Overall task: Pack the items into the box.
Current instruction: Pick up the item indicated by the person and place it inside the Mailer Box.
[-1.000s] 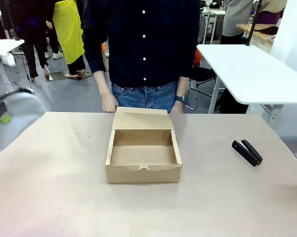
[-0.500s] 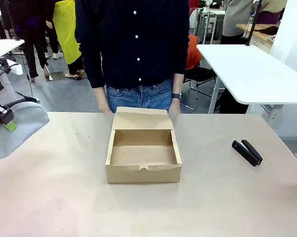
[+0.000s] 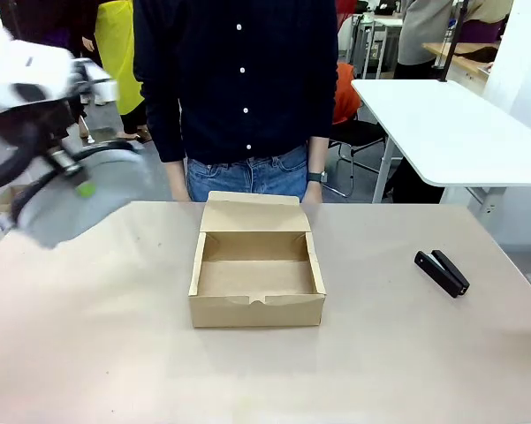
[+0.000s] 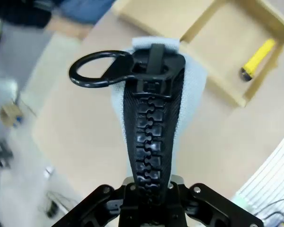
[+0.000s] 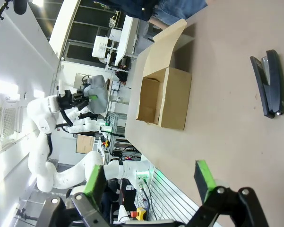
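The brown cardboard box [image 3: 256, 276] stands open at the table's middle, its lid raised toward the person. My left gripper [image 3: 74, 175], blurred at the upper left, is shut on the pale grey-blue pouch [image 3: 75, 205], which hangs above the table's far left edge. In the left wrist view the pouch's black zipper [image 4: 150, 137] runs up from my left gripper [image 4: 151, 189], with the box [image 4: 212, 21] beyond it. The black stapler [image 3: 442, 272] lies at the right. My right gripper [image 5: 150, 182] is open above the table, with the stapler [image 5: 267, 90] and the box [image 5: 163, 97] ahead of it.
A person in a dark shirt [image 3: 238, 88] stands just behind the box, hands low behind the lid. In the left wrist view a yellow object with a black tip [image 4: 258, 59] lies inside the box. A white table [image 3: 442, 132] stands at the back right.
My left arm has risen and swung right toward the box, carrying the pouch. The person has shifted slightly to the left. The box and stapler have not moved.
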You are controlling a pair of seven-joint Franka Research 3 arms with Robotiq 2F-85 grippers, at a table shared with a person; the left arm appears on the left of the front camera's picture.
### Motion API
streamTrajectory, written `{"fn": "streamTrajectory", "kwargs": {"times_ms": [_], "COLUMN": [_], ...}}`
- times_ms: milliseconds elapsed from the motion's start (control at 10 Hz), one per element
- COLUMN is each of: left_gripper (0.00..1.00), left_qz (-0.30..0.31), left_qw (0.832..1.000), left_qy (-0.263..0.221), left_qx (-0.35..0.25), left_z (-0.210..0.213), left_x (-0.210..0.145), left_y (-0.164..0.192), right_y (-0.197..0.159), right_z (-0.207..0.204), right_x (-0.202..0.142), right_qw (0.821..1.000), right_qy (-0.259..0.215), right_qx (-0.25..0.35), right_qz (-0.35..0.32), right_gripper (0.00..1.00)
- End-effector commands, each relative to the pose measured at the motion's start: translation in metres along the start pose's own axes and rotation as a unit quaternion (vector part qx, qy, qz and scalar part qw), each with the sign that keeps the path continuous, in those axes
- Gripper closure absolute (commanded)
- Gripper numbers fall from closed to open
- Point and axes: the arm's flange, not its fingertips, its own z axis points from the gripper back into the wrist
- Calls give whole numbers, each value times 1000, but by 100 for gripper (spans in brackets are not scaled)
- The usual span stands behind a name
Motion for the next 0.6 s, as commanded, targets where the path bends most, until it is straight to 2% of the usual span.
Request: {"fn": "streamTrajectory", "kwargs": {"times_ms": [0, 100, 300, 500], "left_gripper": [93, 93, 93, 93], "left_qz": [-158, -219, -312, -354], "left_qw": [987, 975, 948, 930], "left_qy": [30, 34, 38, 32], "left_qx": [1, -10, -50, -96], "left_z": [-14, -27, -64, -102], "left_x": [89, 124, 172, 189], "left_y": [4, -14, -47, -76], "right_y": [4, 4, 4, 4], "right_z": [3, 3, 3, 3], "right_x": [-2, -2, -2, -2], "right_qw": [1000, 1000, 1000, 1000], "right_qy": [7, 7, 7, 7], "right_qx": [-3, -3, -3, -3], "right_qz": [-4, -4, -4, -4], "right_gripper": [0, 0, 0, 0]}}
